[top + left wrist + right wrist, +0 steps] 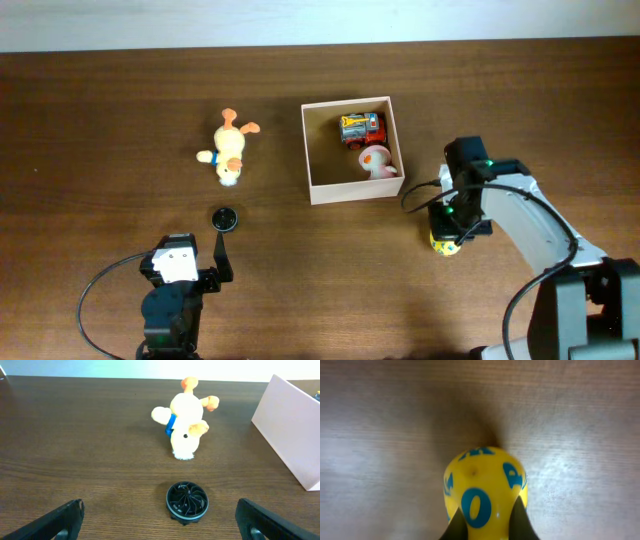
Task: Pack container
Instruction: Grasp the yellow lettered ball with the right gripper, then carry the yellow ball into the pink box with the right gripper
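- Duck: a yellow plush with orange feet and a blue neck band, lying on its side on the table. It is ahead of the left fingers, past the disc and roughly centred between them.
- Disc: small, round and black with spiral vanes. It lies flat just ahead of the left fingers, a little toward the right one and touching neither.
- Left gripper: the jaws are spread wide with nothing between them, well above the table.
- Box: square and shallow, white outside and tan inside. It stands ahead and to the right of the left fingers, and ahead and to the left of the right fingers, apart from both. A red and yellow toy car and a pink and white toy lie in its right half.
- Right gripper: the fingers are closed on a yellow ball with blue letters, one on each side of it. The ball pokes out past the tips, near the box's front right corner.
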### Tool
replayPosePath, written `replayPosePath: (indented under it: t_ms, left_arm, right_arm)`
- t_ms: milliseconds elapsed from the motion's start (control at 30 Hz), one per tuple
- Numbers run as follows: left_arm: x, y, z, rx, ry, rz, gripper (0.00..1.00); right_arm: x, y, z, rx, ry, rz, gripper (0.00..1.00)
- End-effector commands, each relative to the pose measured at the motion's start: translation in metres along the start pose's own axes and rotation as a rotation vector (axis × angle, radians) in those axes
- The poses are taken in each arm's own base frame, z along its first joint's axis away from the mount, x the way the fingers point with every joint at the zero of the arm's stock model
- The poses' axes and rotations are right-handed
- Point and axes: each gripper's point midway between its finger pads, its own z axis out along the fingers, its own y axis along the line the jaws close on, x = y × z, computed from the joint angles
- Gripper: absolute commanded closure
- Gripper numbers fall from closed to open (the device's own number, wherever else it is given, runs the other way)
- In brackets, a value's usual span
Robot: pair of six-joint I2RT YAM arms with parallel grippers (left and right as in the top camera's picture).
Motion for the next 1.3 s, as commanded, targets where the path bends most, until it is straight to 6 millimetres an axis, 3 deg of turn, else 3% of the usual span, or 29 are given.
replayPosePath:
  t_ms: [0, 100, 133, 233, 300, 400, 567, 700, 733, 1000, 1267]
  left_arm:
    - [0.001, 0.000, 0.000, 0.005, 0.001, 0.018, 0.01]
    - [0.001, 0.000, 0.000, 0.005, 0.001, 0.018, 0.01]
    - [0.001, 0.000, 0.000, 0.005, 0.001, 0.018, 0.01]
    - [0.001, 0.000, 0.000, 0.005, 0.001, 0.018, 0.01]
    - [0.001, 0.000, 0.000, 0.005, 0.001, 0.018, 0.01]
    - [0.001, 0.000, 0.000, 0.005, 0.001, 0.018, 0.01]
    - [0.001, 0.000, 0.000, 0.005, 0.001, 0.017, 0.01]
    - [0.001, 0.000, 0.000, 0.005, 0.001, 0.017, 0.01]
    - [0.001, 0.000, 0.000, 0.005, 0.001, 0.018, 0.01]
    - [0.001, 0.000, 0.000, 0.005, 0.001, 0.018, 0.01]
    - [0.001, 0.000, 0.000, 0.005, 0.001, 0.018, 0.01]
  right_arm:
    - [-0.036, 0.007, -0.051, -0.023, -0.128, -0.002, 0.96]
    - [-0.053, 0.013, -0.096, -0.030, -0.210, -0.017, 0.96]
    - [-0.065, 0.021, -0.127, -0.038, -0.278, -0.060, 0.96]
    - [-0.084, 0.038, -0.167, -0.054, -0.393, -0.101, 0.96]
    - [-0.095, 0.052, -0.187, -0.068, -0.467, -0.134, 0.96]
    - [-0.107, 0.072, -0.198, -0.093, -0.537, -0.182, 0.96]
    - [-0.116, 0.126, -0.186, -0.222, -0.542, -0.355, 0.96]
    - [-0.130, 0.161, -0.156, -0.225, -0.524, -0.523, 0.96]
    - [-0.135, 0.173, -0.139, -0.217, -0.509, -0.590, 0.96]
    - [-0.137, 0.182, -0.083, -0.204, -0.377, -0.633, 0.96]
    - [-0.138, 0.181, -0.055, -0.192, -0.319, -0.659, 0.96]
